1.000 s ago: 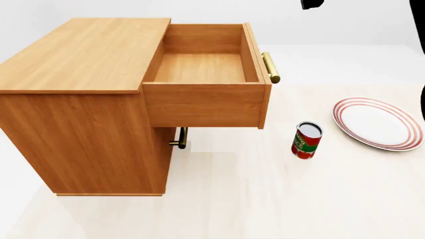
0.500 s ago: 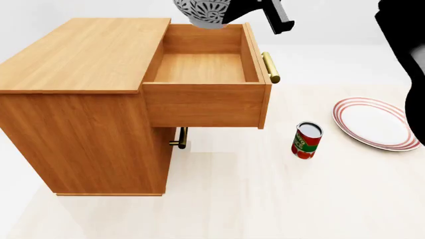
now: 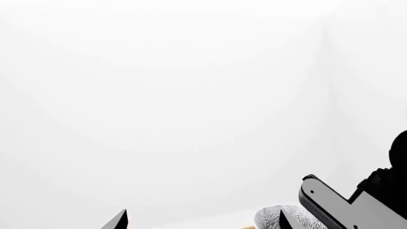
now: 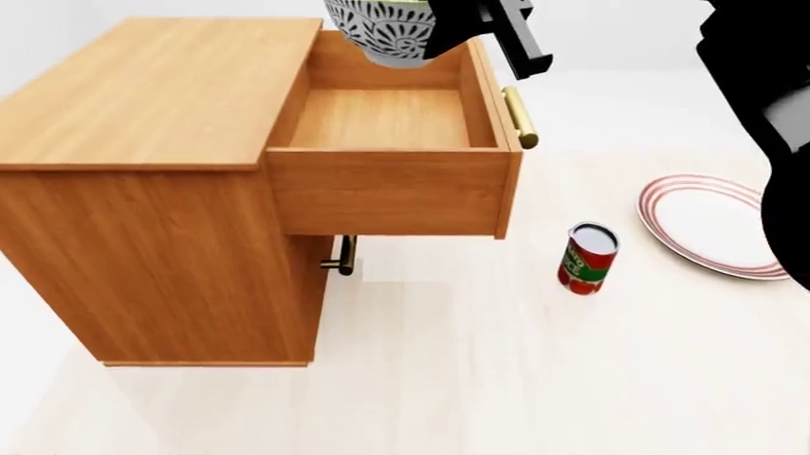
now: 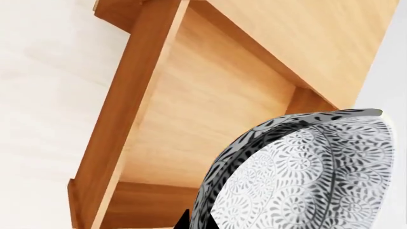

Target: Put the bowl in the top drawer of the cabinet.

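Note:
The bowl [image 4: 386, 28], white with a fine dark pattern, hangs tilted above the back of the open top drawer [image 4: 386, 118] of the cabinet [image 4: 152, 85]. My right gripper [image 4: 437, 24] reaches in from the upper right and is shut on the bowl's rim. In the right wrist view the bowl [image 5: 305, 176] fills the near corner, with my right gripper [image 5: 202, 220] pinching its wall above the drawer [image 5: 190, 119]. My left gripper [image 3: 202, 224] stands open facing a white wall, with nothing between its tips. An edge of the bowl [image 3: 267, 218] shows beside one tip.
The drawer's brass bar handle [image 4: 519, 118] sticks out toward the right. Beneath it is the lower drawer's small handle [image 4: 341, 256]. A red can [image 4: 586, 258] stands on the pale floor right of the cabinet. Farther right lies a red-ringed white plate [image 4: 708, 223].
The right arm has come in from the upper right carrying the bowl, which now hangs lower over the drawer's back. The head view has shifted slightly.

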Robot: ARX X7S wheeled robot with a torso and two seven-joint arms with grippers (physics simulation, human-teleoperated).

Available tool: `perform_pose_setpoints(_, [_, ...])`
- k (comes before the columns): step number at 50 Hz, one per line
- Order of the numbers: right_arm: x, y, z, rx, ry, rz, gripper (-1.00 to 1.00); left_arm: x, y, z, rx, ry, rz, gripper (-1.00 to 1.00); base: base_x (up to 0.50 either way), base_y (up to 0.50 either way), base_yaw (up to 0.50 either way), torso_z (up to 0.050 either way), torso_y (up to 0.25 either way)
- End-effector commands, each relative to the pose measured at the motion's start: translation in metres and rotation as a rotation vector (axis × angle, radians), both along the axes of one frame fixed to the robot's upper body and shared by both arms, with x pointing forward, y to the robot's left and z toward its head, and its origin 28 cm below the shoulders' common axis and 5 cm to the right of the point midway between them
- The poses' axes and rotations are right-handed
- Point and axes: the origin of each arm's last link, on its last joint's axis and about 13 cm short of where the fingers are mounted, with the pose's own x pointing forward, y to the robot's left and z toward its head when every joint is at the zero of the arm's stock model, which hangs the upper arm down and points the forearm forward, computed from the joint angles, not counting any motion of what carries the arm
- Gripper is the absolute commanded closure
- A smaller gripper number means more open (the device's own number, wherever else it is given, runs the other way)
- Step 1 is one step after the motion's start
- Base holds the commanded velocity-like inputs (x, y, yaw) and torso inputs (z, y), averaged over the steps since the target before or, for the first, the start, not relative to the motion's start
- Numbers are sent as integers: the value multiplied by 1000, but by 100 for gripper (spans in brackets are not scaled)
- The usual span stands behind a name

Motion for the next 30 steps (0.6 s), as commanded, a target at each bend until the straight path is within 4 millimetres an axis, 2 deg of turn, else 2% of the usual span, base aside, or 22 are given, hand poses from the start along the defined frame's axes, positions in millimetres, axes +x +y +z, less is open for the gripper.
perform_pose_setpoints(1, [-7,2,9,-1,-50,12,100,-3,2,1,1,-14,-3,-100,0,0,0,0,-86])
perform_pose_setpoints(12, [-15,7,17,3,-87,45,100,-8,4,3,-10,-27,-3,-100,0,0,0,0,-81])
perform_pose_setpoints(17, [-15,10,16,-1,-88,52,100,1,4,-1,-12,-30,-4,-100,0,0,0,0,-79])
perform_pose_setpoints(30, [-14,11,14,-10,-75,45,100,7,5,-5,-18,-34,0,-100,0,0,0,0,-80])
